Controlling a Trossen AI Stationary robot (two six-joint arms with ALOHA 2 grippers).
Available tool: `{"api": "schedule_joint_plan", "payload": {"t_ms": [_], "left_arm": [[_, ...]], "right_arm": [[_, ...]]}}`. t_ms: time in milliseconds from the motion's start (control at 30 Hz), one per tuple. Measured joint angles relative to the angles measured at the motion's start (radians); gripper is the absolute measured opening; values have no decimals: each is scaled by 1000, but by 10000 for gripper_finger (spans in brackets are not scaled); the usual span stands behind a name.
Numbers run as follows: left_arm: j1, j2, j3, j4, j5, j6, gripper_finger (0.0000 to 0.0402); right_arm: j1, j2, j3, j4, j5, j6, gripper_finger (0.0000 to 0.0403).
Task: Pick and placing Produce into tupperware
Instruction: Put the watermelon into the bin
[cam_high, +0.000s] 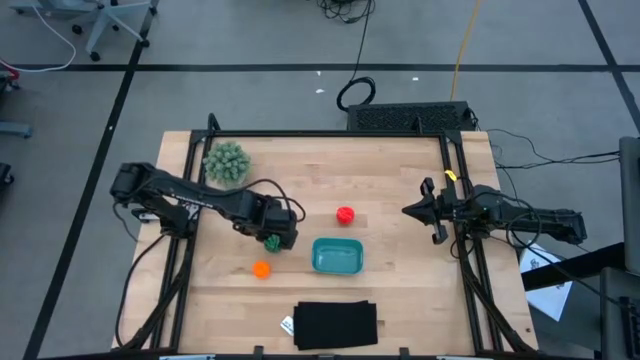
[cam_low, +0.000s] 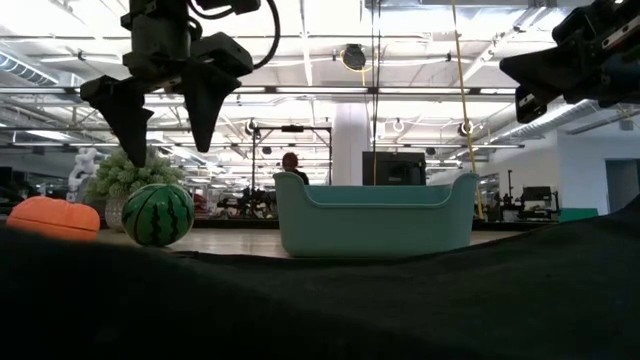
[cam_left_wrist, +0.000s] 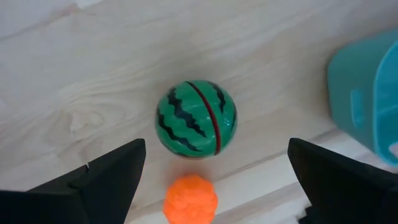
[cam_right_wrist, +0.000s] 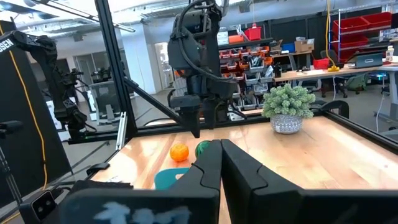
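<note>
The watermelon-striped ball (cam_left_wrist: 196, 118) rests on the wooden table, and my left gripper (cam_low: 165, 140) hangs open straight above it, pointing down, one finger to each side and clear of it. The orange ball (cam_high: 261, 268) lies just nearer the table's near edge. Farther right sits the red ball (cam_high: 345, 214), on the far side of the teal tupperware tub (cam_high: 337, 256), which stands upright with nothing showing inside. My right gripper (cam_high: 412, 210) waits shut and level above the table's right side.
A fuzzy pale-green plant clump (cam_high: 227, 162) stands at the far left of the table. A flat black rectangle (cam_high: 336, 324) lies at the near edge. Black frame rails (cam_high: 180, 250) run along both sides. Bare wood lies between the tub and my right arm.
</note>
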Motion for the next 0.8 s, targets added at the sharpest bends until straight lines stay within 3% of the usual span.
{"api": "schedule_joint_plan", "payload": {"t_ms": [400, 800], "left_arm": [[-37, 23, 0, 21, -68, -40, 400], [-40, 123, -2, 63, -33, -2, 400]], "right_arm": [[0, 0, 0, -1, 0, 0, 0], [0, 24, 0, 5, 1, 0, 0]]}}
